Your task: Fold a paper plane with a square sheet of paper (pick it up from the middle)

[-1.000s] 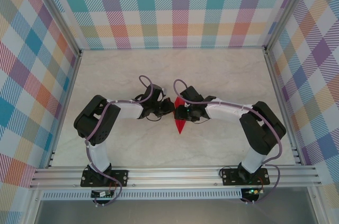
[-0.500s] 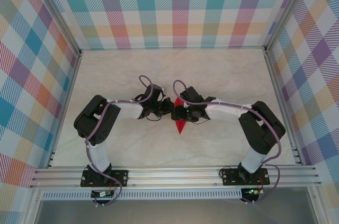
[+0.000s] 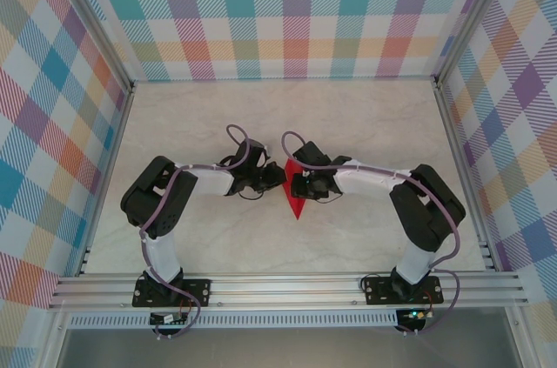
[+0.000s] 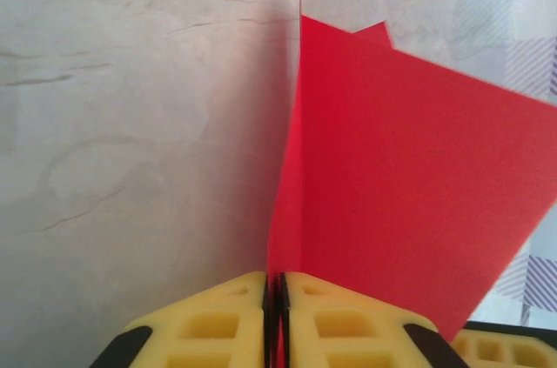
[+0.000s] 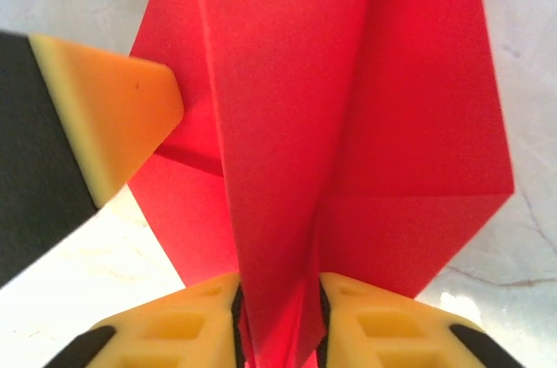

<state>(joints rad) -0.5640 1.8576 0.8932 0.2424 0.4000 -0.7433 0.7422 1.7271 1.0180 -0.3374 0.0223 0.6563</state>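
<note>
The red paper plane [image 3: 295, 203] is held over the middle of the pale marbled worktop [image 3: 365, 124], its pointed tip toward the near edge. Just beyond the tip both hands meet on it. The left hand [image 4: 277, 285] comes from the left, its yellow fingers pressed together on a thin upright fold. The right hand [image 5: 278, 291] comes from the right, its jaws clamped narrowly around the thicker centre crease. Farther off, the folded flaps spread wider.

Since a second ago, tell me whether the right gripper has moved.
Yes. The right gripper has edged slightly left, away from the right frame rail, gripping the folded red paper.
</note>
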